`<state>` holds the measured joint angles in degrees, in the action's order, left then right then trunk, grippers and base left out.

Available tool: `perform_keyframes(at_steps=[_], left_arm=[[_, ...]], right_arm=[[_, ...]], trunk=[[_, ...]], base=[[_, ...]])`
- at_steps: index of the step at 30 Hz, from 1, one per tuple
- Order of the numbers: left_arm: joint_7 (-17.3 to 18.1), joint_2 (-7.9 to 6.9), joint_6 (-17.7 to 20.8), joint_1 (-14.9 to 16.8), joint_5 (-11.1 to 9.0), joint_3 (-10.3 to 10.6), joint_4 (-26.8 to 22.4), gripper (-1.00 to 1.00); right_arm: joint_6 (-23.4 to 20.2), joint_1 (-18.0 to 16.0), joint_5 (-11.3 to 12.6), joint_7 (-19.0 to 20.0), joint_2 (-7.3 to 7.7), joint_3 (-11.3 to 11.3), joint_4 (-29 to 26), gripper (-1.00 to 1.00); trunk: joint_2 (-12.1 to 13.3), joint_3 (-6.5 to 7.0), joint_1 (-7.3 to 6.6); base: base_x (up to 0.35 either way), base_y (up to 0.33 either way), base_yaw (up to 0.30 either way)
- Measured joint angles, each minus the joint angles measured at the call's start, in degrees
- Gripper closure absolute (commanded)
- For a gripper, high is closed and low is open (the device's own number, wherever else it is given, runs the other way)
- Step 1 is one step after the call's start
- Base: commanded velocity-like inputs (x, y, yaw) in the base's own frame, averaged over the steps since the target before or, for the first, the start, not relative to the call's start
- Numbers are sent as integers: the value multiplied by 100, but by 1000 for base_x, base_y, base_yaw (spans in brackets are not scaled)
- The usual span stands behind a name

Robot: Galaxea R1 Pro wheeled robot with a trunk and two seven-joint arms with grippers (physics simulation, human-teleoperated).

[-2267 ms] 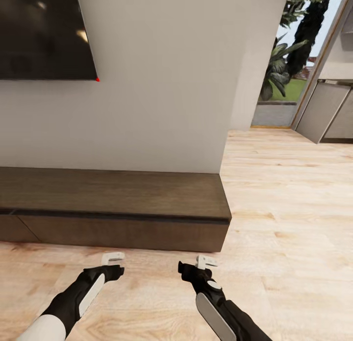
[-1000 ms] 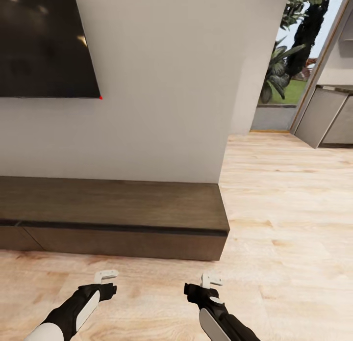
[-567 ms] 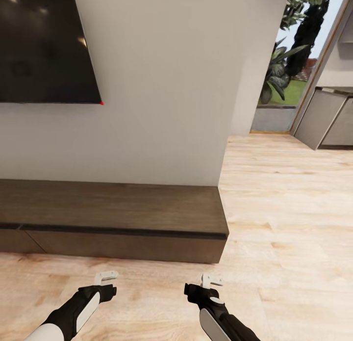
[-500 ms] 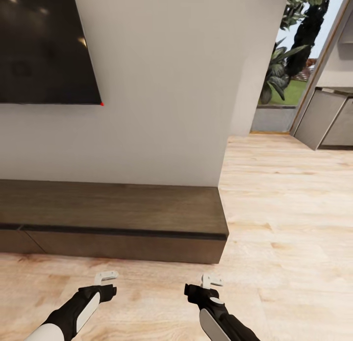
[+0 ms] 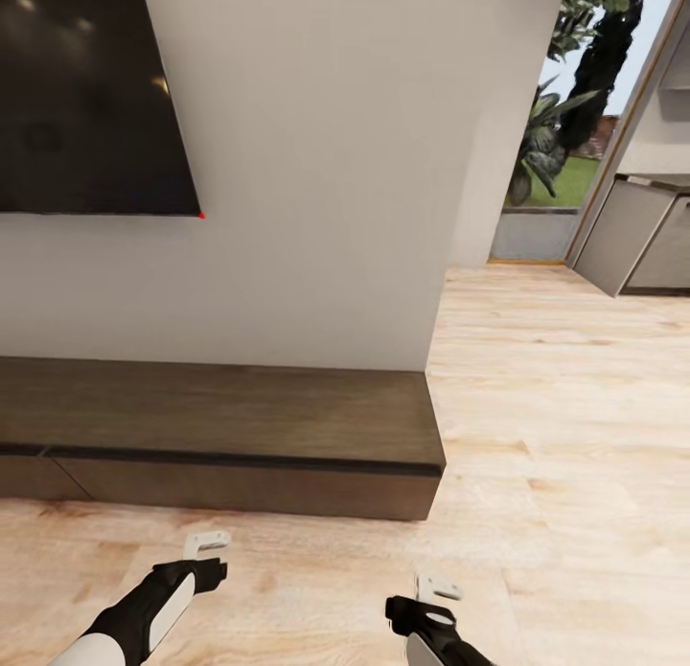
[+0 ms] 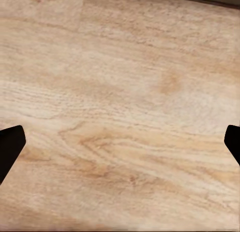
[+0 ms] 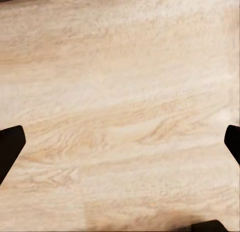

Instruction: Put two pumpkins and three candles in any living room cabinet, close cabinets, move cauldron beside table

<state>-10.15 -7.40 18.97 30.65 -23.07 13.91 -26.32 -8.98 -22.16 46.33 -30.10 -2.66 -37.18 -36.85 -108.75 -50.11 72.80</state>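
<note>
The long, low dark-brown cabinet [image 5: 220,436] runs along the white wall, and its flat fronts sit flush and shut. My left gripper [image 5: 206,543] hangs open over the wooden floor a short way in front of it, with nothing between its fingers. Further back from the cabinet, near the picture's lower edge, my right gripper [image 5: 436,586] is open as well. In both wrist views the dark fingertips [image 6: 10,142] [image 7: 10,142] stand wide apart over bare floorboards. Pumpkins, candles, cauldron and table are out of view.
A dark TV screen [image 5: 86,91] hangs on the wall above the cabinet. To the right, pale wooden floor [image 5: 556,407] stretches toward a glass opening with plants [image 5: 556,129] and grey kitchen units [image 5: 642,235].
The whole view has shifted, with the TV and cabinet sliding lower in the picture, so the camera moved. My right gripper has drawn back toward the lower edge; the left has barely moved.
</note>
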Motion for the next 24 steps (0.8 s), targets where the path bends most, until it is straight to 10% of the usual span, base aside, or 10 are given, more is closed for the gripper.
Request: perform_keyframes(at_steps=[11, 24], left_arm=[[-2, 3, -8, 1, 21, -6, 165, -100], [-6, 0, -12, 1, 24, -7, 168, -100]], right_arm=[[1564, -3, -14, -19, -32, 12, 2267, -100], [1795, 3, -26, -26, -18, 8, 3162, -100]], trunk=[[441, 197, -242], [962, 431, -527]], base=[[0, 0, 0], [0, 0, 0]])
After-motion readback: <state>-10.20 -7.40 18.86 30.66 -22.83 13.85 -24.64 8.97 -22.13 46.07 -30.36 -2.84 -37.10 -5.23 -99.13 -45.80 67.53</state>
